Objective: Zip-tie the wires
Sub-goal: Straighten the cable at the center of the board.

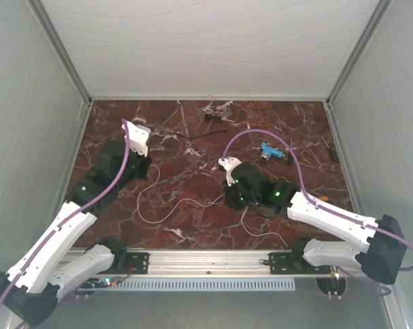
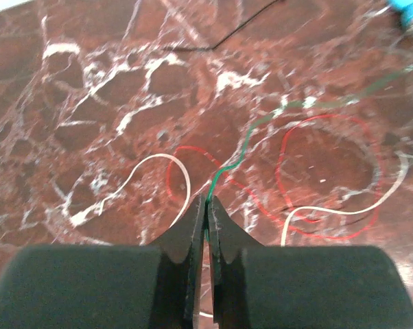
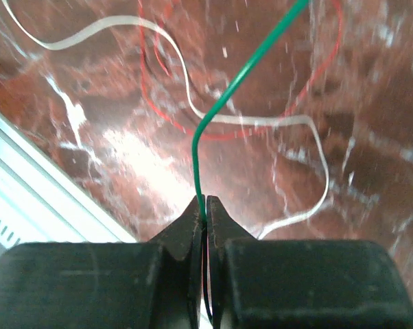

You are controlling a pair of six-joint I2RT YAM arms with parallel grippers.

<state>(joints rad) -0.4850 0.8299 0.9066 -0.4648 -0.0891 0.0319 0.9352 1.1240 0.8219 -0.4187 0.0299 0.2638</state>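
The wires lie as a loose tangle on the dark red marble table (image 1: 193,171). In the left wrist view a green wire (image 2: 261,127), a looping red wire (image 2: 330,120) and a white wire (image 2: 148,164) show. My left gripper (image 2: 208,203) is shut on one end of the green wire. In the right wrist view the same green wire (image 3: 241,79) runs down into my right gripper (image 3: 206,204), which is shut on it. Red (image 3: 186,127) and white (image 3: 261,120) wires lie beneath. From above, only the white wire (image 1: 158,205) shows plainly between the two arms.
A thin black strip (image 2: 213,46) lies further back, also seen from above (image 1: 193,136). A blue object (image 1: 269,151) and a small tool (image 1: 217,118) sit toward the back. An aluminium rail (image 1: 206,259) edges the near side. White walls enclose the table.
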